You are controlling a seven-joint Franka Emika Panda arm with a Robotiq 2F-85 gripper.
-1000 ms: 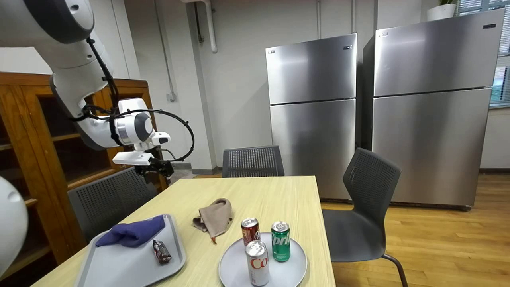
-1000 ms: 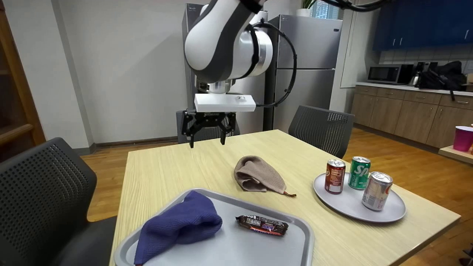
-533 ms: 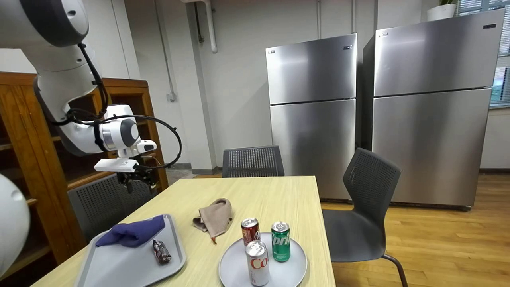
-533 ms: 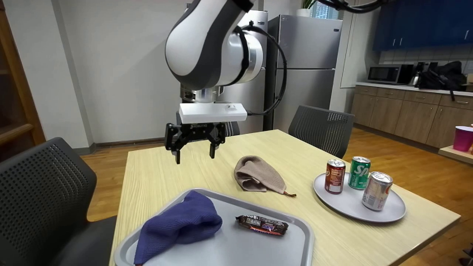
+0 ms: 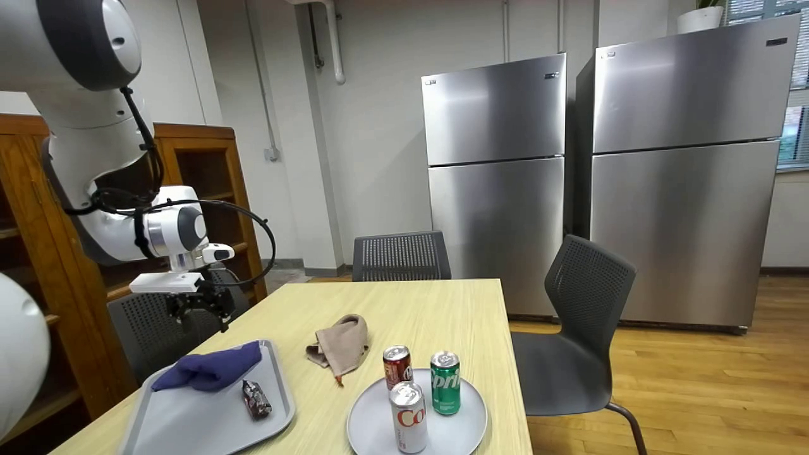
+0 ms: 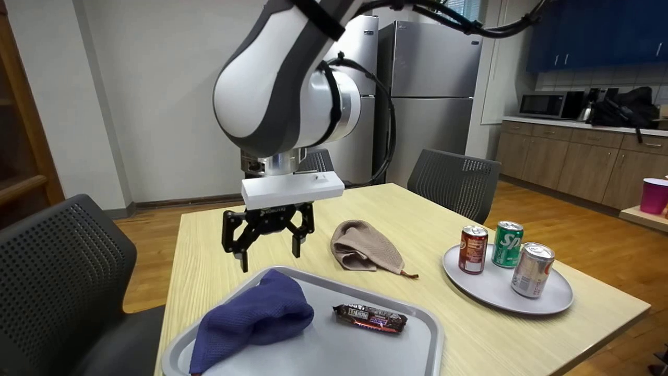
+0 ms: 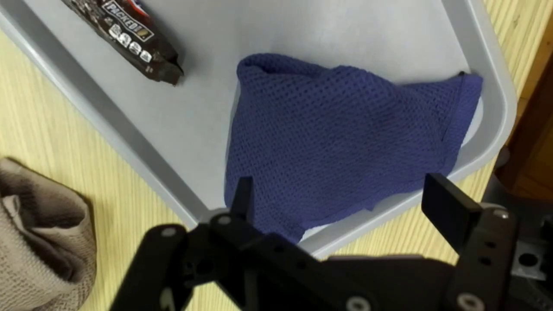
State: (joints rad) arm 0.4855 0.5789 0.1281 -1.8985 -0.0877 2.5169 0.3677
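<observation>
My black gripper stands open in the air above the table, with nothing between its fingers. Nearest to it is a crumpled dark blue cloth on a grey tray. Seen from the wrist, the cloth spreads ahead of and beneath the two fingertips, which appear apart from it. A dark-wrapped snack bar lies on the same tray, away from the jaws. On the bare table beside the tray rests a folded brown cloth, also in both other views.
A round grey plate holds a red-brown can, a green Sprite can and a silver Coke can. Dark chairs surround the pale wooden table. A wooden cabinet stands behind the arm.
The arm has come down and nearer to the tray, moving left in both exterior views, so the gripper is now close to the blue cloth. Its jaws have stayed open; the objects have not moved.
</observation>
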